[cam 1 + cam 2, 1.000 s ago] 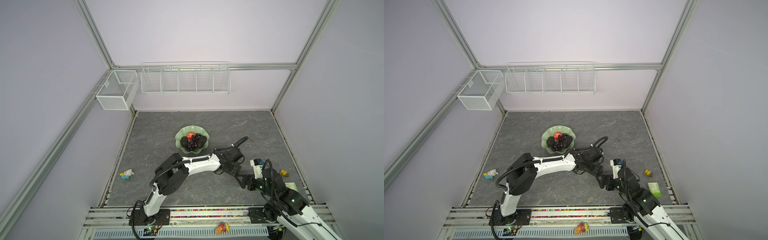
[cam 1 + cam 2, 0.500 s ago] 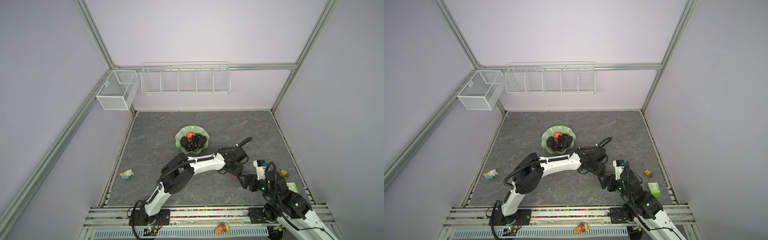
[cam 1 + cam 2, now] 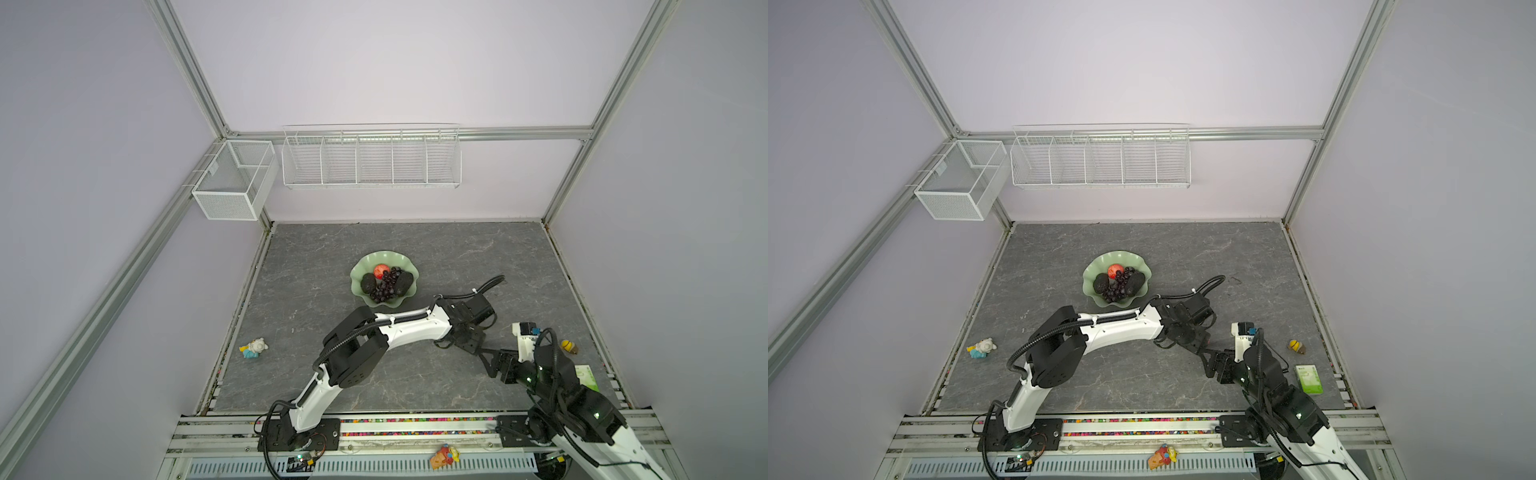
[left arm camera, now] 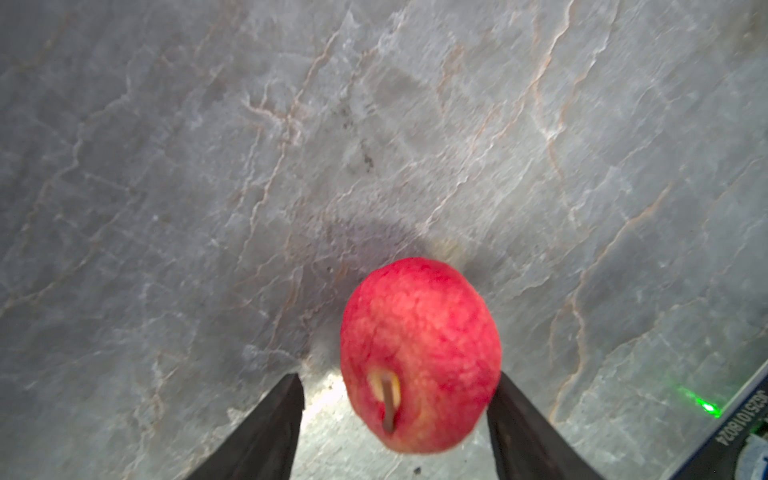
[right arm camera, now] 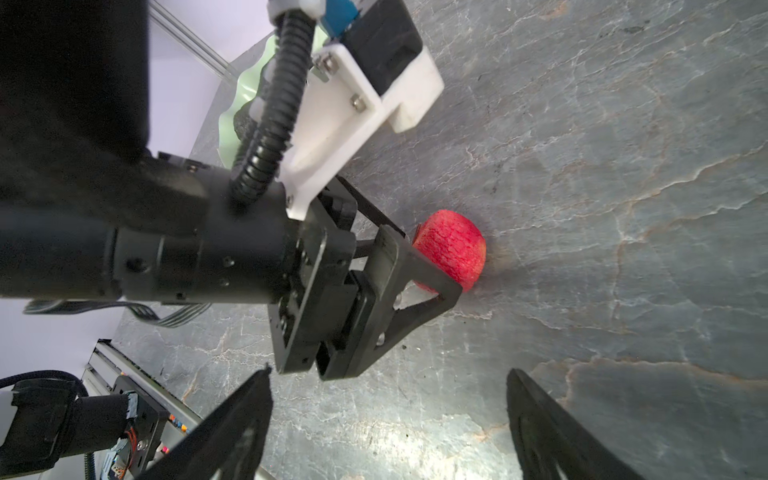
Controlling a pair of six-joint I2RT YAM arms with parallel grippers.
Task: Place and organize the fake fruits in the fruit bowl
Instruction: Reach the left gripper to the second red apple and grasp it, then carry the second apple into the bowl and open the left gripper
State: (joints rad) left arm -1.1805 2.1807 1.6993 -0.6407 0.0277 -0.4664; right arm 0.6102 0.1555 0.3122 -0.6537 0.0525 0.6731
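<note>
A small red apple (image 4: 419,353) lies on the grey table, stem toward the left wrist camera. My left gripper (image 4: 398,376) is open and straddles it: one finger touches the apple's side, the other stands off with a gap. From above, the left gripper (image 3: 461,343) covers this apple. The pale green fruit bowl (image 3: 358,274) holds another red apple (image 3: 380,271), purple grapes (image 3: 384,287) and two dark avocados (image 3: 368,283) (image 3: 403,282). My right gripper (image 5: 388,370) is open and empty, just in front of the left gripper.
Small toy figurines lie at the left edge (image 3: 253,347) and right edge (image 3: 569,345). A green box (image 3: 586,376) sits at the front right. Two white wire baskets (image 3: 370,160) (image 3: 232,183) hang on the walls, one at the back and one on the left. The two arms are close together right of centre.
The left arm stretched a little further right over the apple during the first half second, then stayed. The right arm shifted slightly back toward the front rail.
</note>
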